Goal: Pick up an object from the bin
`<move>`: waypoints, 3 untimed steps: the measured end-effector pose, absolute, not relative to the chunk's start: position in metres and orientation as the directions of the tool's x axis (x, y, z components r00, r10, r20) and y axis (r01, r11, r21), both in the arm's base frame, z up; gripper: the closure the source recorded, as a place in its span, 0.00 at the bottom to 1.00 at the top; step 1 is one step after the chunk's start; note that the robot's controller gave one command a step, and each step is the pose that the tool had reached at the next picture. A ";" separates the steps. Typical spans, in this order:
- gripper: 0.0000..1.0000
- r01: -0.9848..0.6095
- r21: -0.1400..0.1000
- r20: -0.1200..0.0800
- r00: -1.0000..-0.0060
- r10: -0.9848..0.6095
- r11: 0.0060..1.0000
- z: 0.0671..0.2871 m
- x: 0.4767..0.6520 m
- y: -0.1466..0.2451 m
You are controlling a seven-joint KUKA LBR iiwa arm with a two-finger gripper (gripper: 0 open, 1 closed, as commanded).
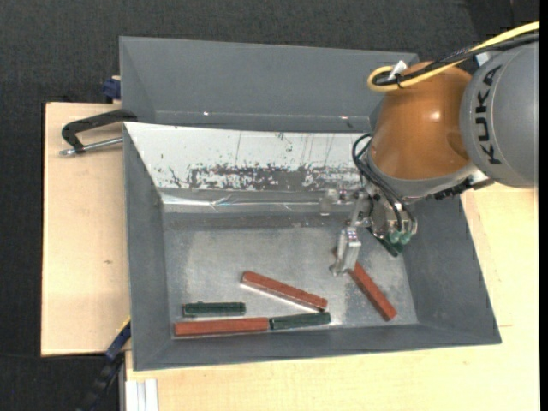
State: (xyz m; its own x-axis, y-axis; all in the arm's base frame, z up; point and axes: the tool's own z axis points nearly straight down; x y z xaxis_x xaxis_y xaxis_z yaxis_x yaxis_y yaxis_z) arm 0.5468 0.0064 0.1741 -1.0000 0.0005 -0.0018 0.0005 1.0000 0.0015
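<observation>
The fingers (346,252) are seen parted, nothing held between them, low in the right part of the bin (141,255). A red-brown stick (374,291) lies just below them in the view, its upper end beside the pale finger and its long axis slanted toward the near right corner. Other sticks (284,290) are scattered further left

A robotics lab, by every sign: a grey arm (505,118) marked KUKA, with an orange cover (419,135) and a loose yellow cable (445,62), bends over a scuffed grey metal bin (141,255) holding a few red and green sticks (282,290), the whole rig set on dark carpet (257,7).
</observation>
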 end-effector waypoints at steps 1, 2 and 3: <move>0.00 0.000 0.001 -0.002 -1.000 0.000 1.000 0.174 0.547 0.006; 0.00 0.036 0.001 -0.009 -0.999 0.036 0.999 0.127 0.534 0.029; 1.00 0.020 0.002 0.000 -1.000 0.020 1.000 0.070 0.513 0.076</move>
